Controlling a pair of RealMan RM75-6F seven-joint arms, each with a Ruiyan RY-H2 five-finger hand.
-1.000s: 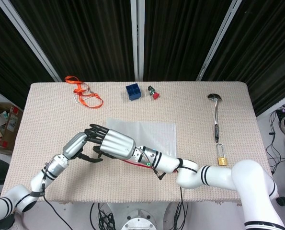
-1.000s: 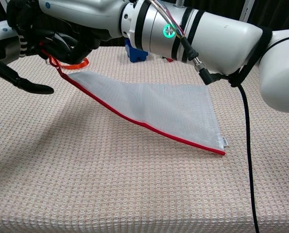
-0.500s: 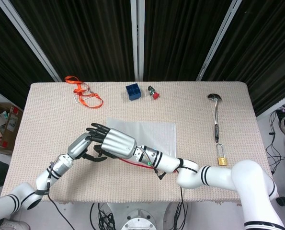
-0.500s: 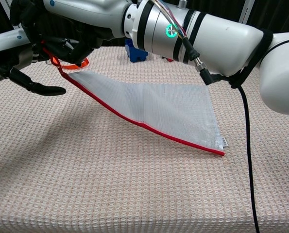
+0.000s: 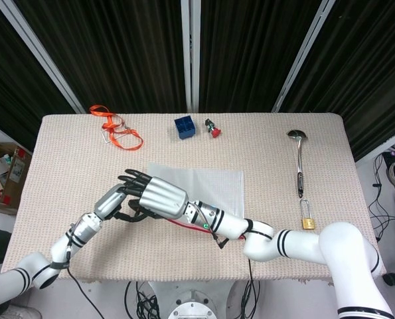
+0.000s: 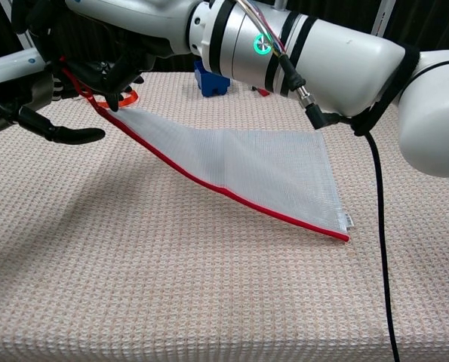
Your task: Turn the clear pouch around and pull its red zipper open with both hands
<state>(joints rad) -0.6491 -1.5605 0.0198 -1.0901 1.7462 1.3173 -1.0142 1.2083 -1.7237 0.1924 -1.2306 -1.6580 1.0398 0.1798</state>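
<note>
The right hand (image 6: 107, 56) has its fingers clamped on the raised corner of the clear pouch (image 6: 247, 166), lifting that end of the red zipper (image 6: 209, 185) while the far corner rests on the bench (image 6: 209, 302). The left hand (image 5: 114, 201) waits just beside those fingers; whether it grips anything I cannot tell. To open it well, I would keep the right hand's hold firm, pinch the pull with the left, and draw along the zipper line.

Legible text, labels, brands, numbers, signs: we find none in either view. The small white tab (image 6: 349, 220) at the near right corner of the clear pouch (image 6: 239, 162) is too small to read, and we make out no marking on the arms.
</note>
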